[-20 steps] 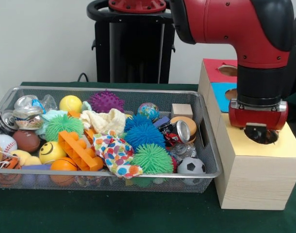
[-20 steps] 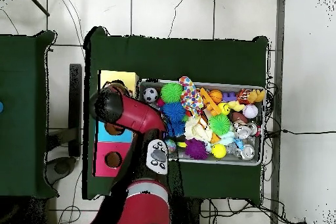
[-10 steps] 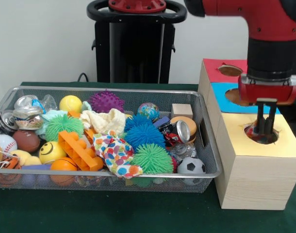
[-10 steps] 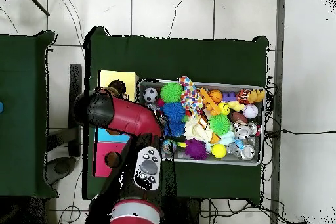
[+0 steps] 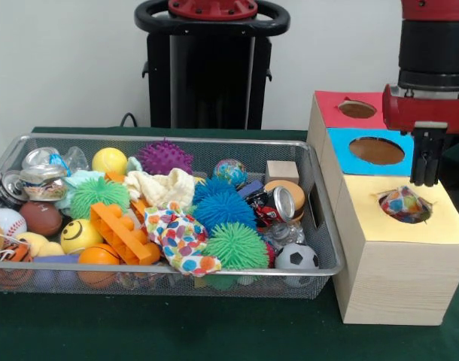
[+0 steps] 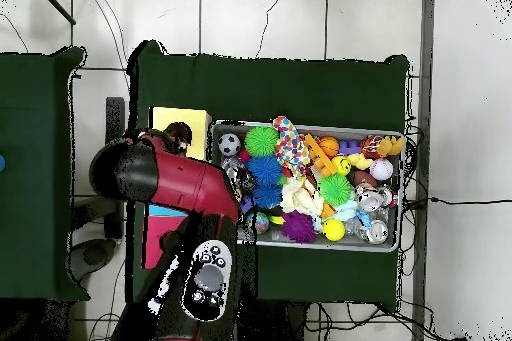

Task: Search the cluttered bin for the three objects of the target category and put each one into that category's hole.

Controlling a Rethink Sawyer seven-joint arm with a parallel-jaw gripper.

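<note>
My gripper (image 5: 426, 180) hangs closed and empty just above the yellow top of the wooden box (image 5: 399, 259), up and to the right of its hole. A bundle of colourful spotted cloth (image 5: 405, 204) sits in that yellow hole, apart from the fingers. More cloth lies in the wire bin (image 5: 177, 268): a spotted piece (image 5: 180, 237) near the front and a cream piece (image 5: 163, 186) behind it. In the overhead view the red arm (image 6: 175, 177) covers most of the box (image 6: 180, 117) beside the bin (image 6: 400, 189), and the gripper itself is hidden.
The box also has a blue hole (image 5: 377, 150) and a red hole (image 5: 357, 109) behind the yellow one. The bin is packed with spiky balls, sport balls, crushed cans, an orange brick (image 5: 120, 229) and a wooden block (image 5: 281, 171). A black stand (image 5: 208, 68) rises behind.
The gripper has risen out of the yellow hole and shifted slightly right, leaving the spotted cloth in the hole. The arm has moved mainly upward.
</note>
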